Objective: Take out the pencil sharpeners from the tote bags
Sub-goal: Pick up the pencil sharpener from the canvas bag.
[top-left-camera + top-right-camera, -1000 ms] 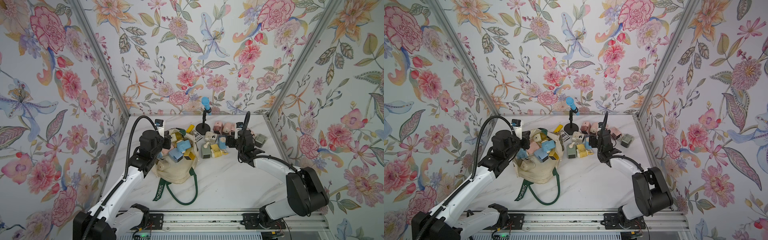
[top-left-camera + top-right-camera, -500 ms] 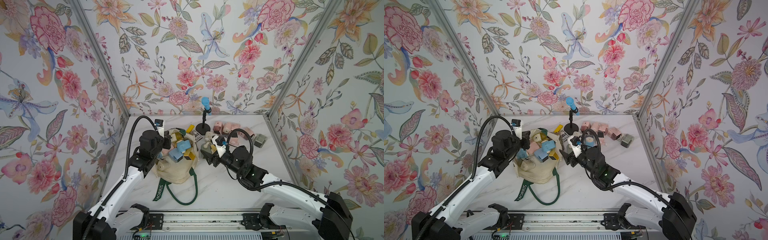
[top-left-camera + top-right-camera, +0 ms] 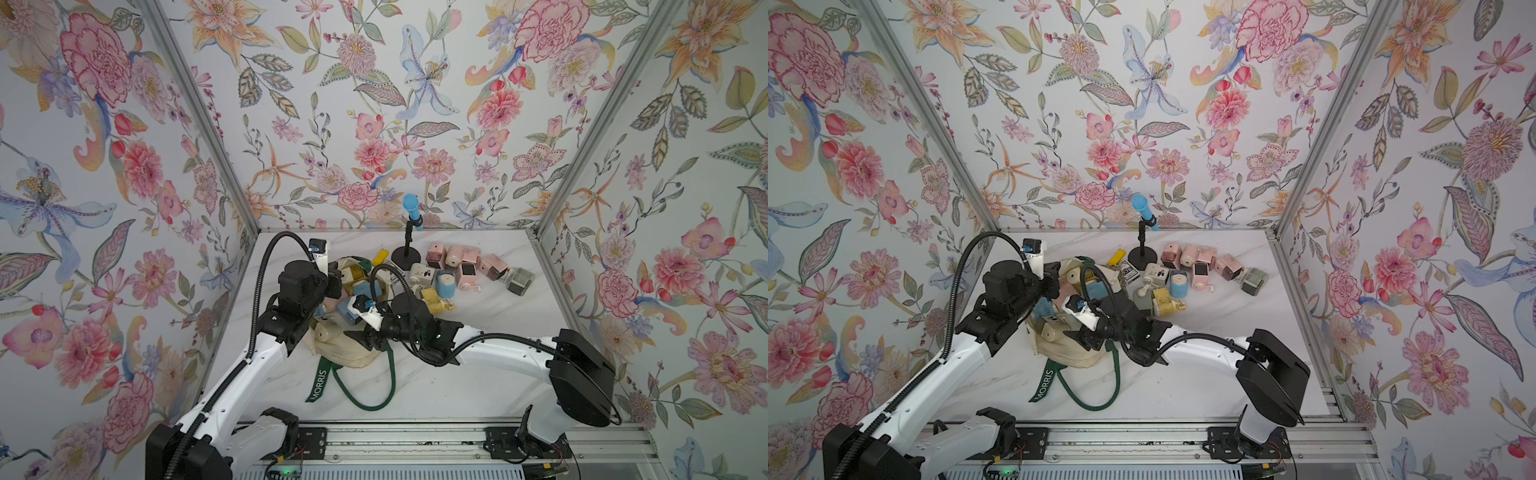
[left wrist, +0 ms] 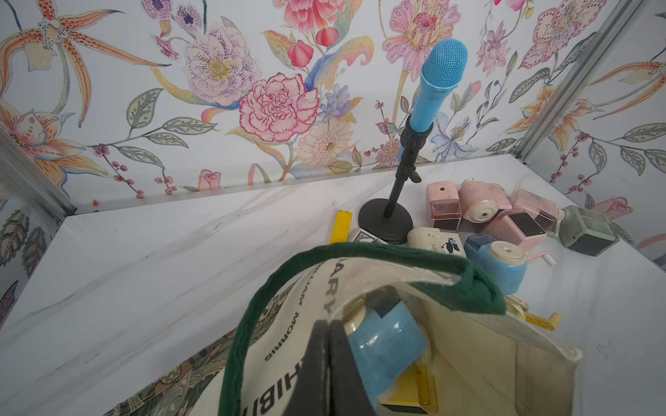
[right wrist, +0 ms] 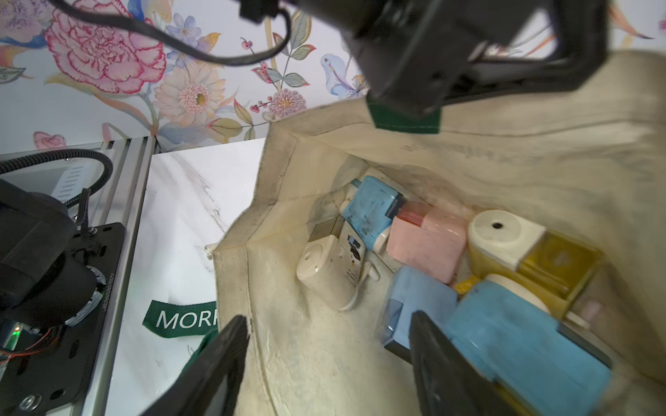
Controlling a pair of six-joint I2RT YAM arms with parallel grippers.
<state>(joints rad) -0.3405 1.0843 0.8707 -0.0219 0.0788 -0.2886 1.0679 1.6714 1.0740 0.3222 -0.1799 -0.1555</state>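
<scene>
The cream tote bag (image 3: 345, 353) (image 3: 1067, 353) lies open on the table with dark green handles. My left gripper (image 4: 328, 324) (image 3: 334, 282) is shut on the bag's far rim and holds the mouth up. Inside lie several pencil sharpeners: a light blue one (image 5: 374, 205), a pink one (image 5: 425, 245), a cream one (image 5: 331, 266), a yellow one (image 5: 533, 259) and a bigger blue one (image 5: 522, 342). My right gripper (image 5: 326, 324) (image 3: 365, 336) is open over the bag's near rim. One of its fingers (image 5: 216, 360) is outside the cloth, and the other is inside beside the blue sharpeners.
A pile of sharpeners (image 3: 457, 266) in pink, cream, blue, yellow and green lies at the back right. A blue microphone on a black stand (image 3: 411, 208), a flat yellow bar (image 3: 380, 257) and a small dark printed box (image 3: 1129, 272) sit behind the bag. The "MORRIS" strap (image 3: 320, 384) trails forward.
My right arm has swung from the pile at the back right over to the bag's near rim, its jaws narrowing a little. The left arm has stayed where it was, holding the rim.
</scene>
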